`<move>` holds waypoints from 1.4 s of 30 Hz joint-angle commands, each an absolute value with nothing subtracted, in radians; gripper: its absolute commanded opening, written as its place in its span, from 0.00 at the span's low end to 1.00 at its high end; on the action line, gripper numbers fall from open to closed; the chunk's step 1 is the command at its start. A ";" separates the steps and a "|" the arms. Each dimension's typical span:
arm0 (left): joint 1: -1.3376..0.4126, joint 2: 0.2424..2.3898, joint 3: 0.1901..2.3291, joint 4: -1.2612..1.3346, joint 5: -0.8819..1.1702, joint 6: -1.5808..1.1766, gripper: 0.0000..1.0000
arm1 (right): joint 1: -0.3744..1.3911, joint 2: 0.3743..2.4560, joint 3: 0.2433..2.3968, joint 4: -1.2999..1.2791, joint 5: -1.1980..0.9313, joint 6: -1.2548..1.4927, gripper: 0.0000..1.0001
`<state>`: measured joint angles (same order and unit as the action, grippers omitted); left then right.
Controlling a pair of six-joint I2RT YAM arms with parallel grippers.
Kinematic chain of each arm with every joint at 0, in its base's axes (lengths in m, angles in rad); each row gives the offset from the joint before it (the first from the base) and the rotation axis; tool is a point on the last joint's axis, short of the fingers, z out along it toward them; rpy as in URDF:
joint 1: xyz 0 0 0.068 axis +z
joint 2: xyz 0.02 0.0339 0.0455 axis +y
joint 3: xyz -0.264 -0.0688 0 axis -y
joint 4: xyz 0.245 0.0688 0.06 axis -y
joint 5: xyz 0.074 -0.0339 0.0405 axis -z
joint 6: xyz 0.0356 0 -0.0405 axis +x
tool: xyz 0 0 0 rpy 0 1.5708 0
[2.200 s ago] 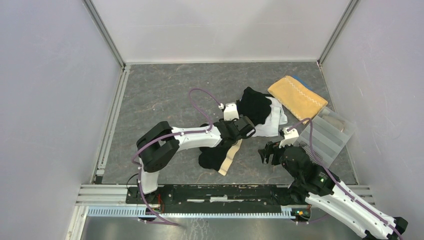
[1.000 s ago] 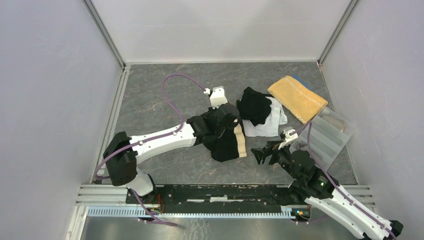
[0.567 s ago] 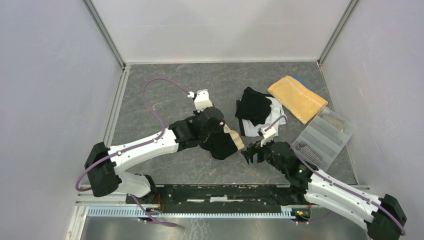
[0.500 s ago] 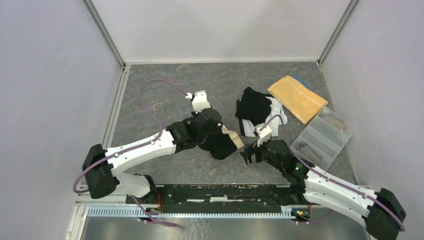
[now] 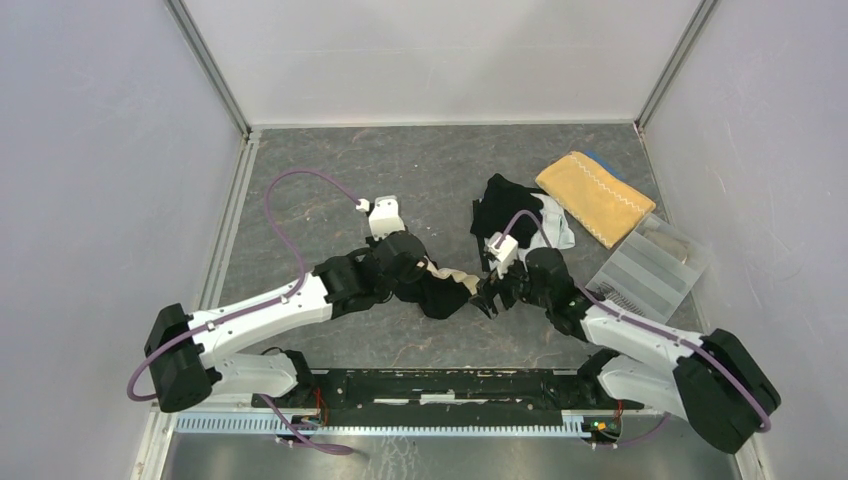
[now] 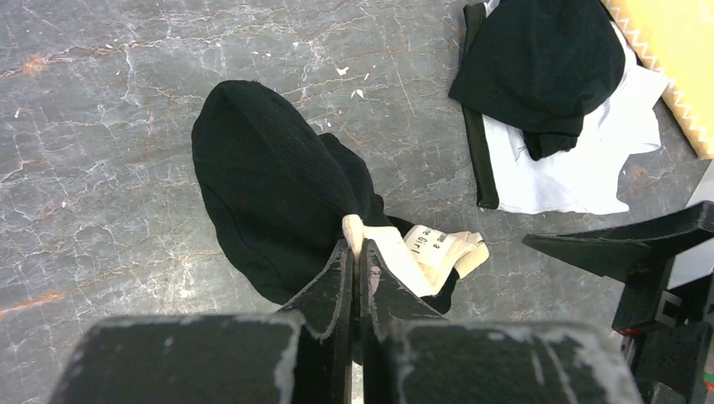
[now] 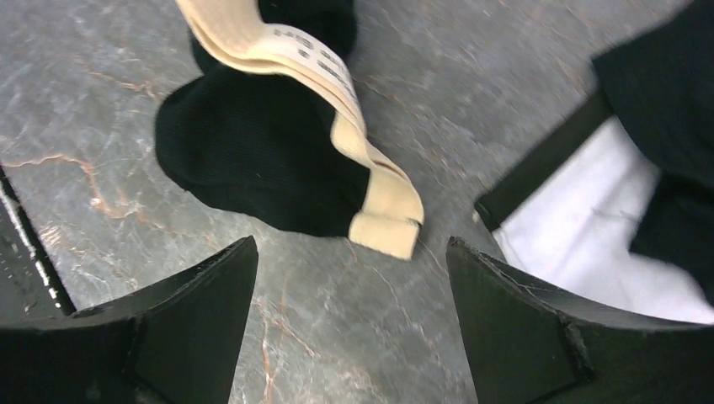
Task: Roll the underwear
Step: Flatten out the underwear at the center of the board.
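Grey stone veined like marble makes up the surface (image 5: 330, 170), closed in by white walls (image 5: 440, 60) on the left, far and right sides. Near the middle sits a small piece of black cloth underwear (image 5: 440, 297) (image 6: 261, 194) (image 7: 253, 151) with a beige waistband (image 5: 450, 276) (image 6: 425, 251) (image 7: 354, 143) bearing a printed label. The left pincer (image 5: 418, 278) (image 6: 358, 252) comes in from the left, its fingers pressed together on that waistband where it meets the black cloth, which bunches on the surface beside the pinch. The loose end of the band trails off to the right. Just right of it hovers the right pincer (image 5: 487, 300) (image 7: 349, 248), fingers spread wide apart and gripping nothing, with the band's free end lying just ahead of the gap. Farther back and to the right, a second black garment (image 5: 505, 210) (image 6: 539, 67) lies crumpled on top of a white garment (image 5: 557, 228) (image 6: 581, 160) (image 7: 589, 244) edged with a black band. Beyond those, toward the far right, rests a folded mustard-yellow towel (image 5: 595, 195) (image 6: 665, 50) with white zigzag stitching, and nearer along the right wall stands a clear plastic tray (image 5: 650, 275) with dividers.
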<state>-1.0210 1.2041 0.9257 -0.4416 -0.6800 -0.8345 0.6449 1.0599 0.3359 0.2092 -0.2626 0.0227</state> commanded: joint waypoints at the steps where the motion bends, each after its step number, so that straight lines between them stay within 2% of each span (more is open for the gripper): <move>1: -1.015 1.162 0.925 -0.460 -0.719 -0.786 0.02 | 0.628 1.153 0.425 0.295 -0.452 -0.133 0.87; 14: -1.015 1.141 0.919 -0.483 -0.727 -0.793 0.02 | 0.572 1.368 0.546 0.255 -0.569 -0.270 0.78; 21: -1.012 1.122 0.922 -0.500 -0.743 -0.793 0.02 | 0.560 1.461 0.578 0.251 -0.618 -0.268 0.53; 26: -1.005 1.107 0.918 -0.512 -0.753 -0.793 0.02 | 0.559 1.499 0.586 0.262 -0.629 -0.259 0.42; 33: -0.991 1.095 0.911 -0.516 -0.749 -0.793 0.02 | 0.559 1.465 0.568 0.315 -0.643 -0.200 0.01; 38: -0.967 1.071 0.914 -0.523 -0.744 -0.790 0.02 | 0.559 1.334 0.514 0.332 -0.634 -0.160 0.00; 42: -0.910 1.032 0.931 -0.532 -0.723 -0.773 0.02 | 0.559 1.175 0.531 0.224 -0.503 -0.166 0.00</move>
